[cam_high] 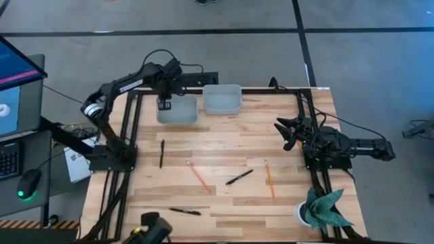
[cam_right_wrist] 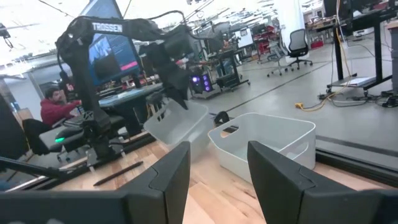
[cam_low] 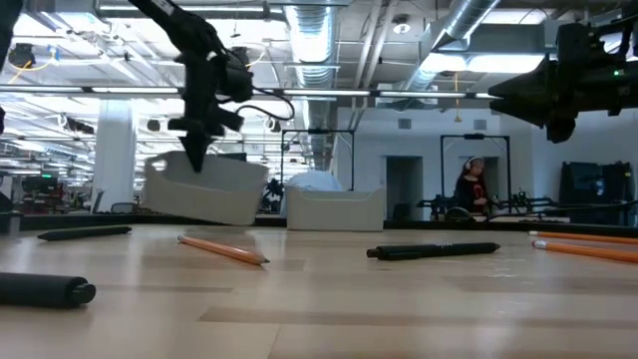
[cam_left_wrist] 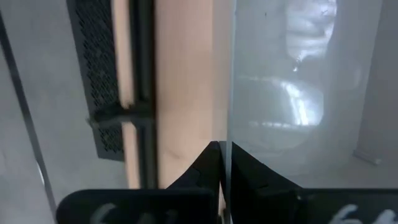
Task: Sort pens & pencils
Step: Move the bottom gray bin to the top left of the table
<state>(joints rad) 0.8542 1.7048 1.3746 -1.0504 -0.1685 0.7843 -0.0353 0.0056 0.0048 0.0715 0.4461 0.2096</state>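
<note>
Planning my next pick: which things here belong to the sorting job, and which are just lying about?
Job: three black pens; three orange pencils; held bin, tilted in shut left pincer; second bin; open right pincer, waiting on the right side.
Lying about: potted plant; black object at the front edge.

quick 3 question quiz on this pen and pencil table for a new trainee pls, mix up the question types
1. True or false: the left claw is shut on the rim of the translucent grey plastic bin, which hangs tilted off the wooden table.
2. How many thin orange wooden pencils lie on the table?
3. Multiple choice: the right claw is A) gripping a pencil, B) open and empty above the table's right edge, C) inside the second pale rectangular bin.

Key:
1. True.
2. Three: one near the middle, two further right.
3. B.
</note>
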